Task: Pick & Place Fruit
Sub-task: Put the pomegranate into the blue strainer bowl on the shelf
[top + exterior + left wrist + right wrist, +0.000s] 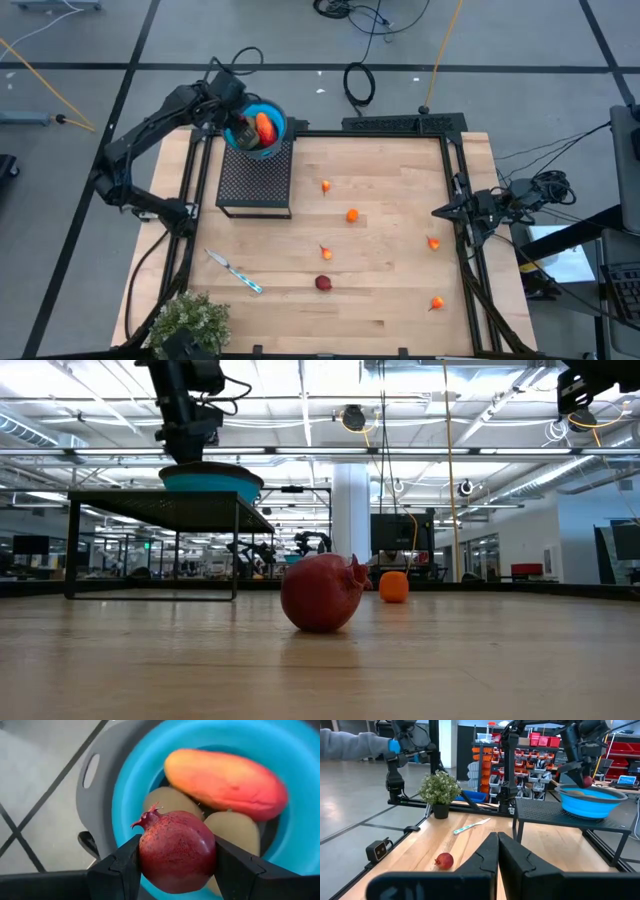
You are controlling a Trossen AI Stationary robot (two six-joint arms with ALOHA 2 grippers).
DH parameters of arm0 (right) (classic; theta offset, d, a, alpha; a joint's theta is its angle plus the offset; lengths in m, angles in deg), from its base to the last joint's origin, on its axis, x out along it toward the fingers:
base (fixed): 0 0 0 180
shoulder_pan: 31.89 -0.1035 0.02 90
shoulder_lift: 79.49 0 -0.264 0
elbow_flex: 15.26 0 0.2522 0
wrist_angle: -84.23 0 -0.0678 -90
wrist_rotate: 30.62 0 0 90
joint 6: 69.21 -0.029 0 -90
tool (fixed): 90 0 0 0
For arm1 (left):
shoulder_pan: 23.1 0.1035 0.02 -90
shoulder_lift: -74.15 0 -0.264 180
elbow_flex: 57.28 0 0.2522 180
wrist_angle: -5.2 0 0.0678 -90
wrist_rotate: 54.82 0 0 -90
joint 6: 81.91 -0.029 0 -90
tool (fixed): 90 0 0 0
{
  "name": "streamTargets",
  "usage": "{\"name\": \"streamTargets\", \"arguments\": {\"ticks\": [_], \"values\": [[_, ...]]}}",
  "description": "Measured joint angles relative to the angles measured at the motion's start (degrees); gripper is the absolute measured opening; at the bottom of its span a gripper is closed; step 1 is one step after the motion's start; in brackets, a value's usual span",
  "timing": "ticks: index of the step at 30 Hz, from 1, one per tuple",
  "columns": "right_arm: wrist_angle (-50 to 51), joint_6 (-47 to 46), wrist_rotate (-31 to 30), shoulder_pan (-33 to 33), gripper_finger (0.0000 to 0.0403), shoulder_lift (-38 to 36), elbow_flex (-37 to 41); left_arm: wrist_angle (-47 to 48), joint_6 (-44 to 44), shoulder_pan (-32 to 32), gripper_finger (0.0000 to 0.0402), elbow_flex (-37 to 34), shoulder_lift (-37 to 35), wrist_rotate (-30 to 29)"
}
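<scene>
My left gripper [176, 870] is over the blue bowl [272, 112], which stands on the black mesh stand [256, 182] at the table's far left. It is shut on a dark red round fruit [176, 851]. In the bowl lie a long red-orange piece [225, 782] and two olive-brown ovals [171, 800]. On the table rest another dark red round [323, 283] and several small orange and red balls, such as one at mid-table [352, 215]. My right gripper [497, 842] waits shut at the table's right edge. My left gripper pinches the dark red round fruit between its two fingers, one finger [122, 865] on each opposite side of its body [150, 855]. Its small crown [149, 815] sticks out sideways. The fingers come from above, and the fruit hangs clear over the bowl's inside.
A thin blue-and-white stick [235, 272] lies near the table's left side. A bushy green plant [190, 322] stands at the near left corner. The black frame rails [455, 190] run along the table's edges. A person's grey sleeve [350, 745] shows beyond the table.
</scene>
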Motion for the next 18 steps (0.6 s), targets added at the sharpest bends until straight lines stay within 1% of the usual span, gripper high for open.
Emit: {"name": "streamTargets", "arguments": {"ticks": [8,13,18], "values": [[0.0,0.0,0.0,0.0,0.0001,0.0,0.0,1.7,-0.4,1.1,0.0198,0.0,2.1,0.1],[0.0,0.0,0.0,0.0,0.0001,0.0,0.0,1.7,-1.8,1.1,0.0198,0.0,2.1,1.4],[0.0,0.0,0.0,0.0,0.0002,0.0,0.0,1.7,-1.6,1.1,0.0198,0.0,2.1,1.5]]}}
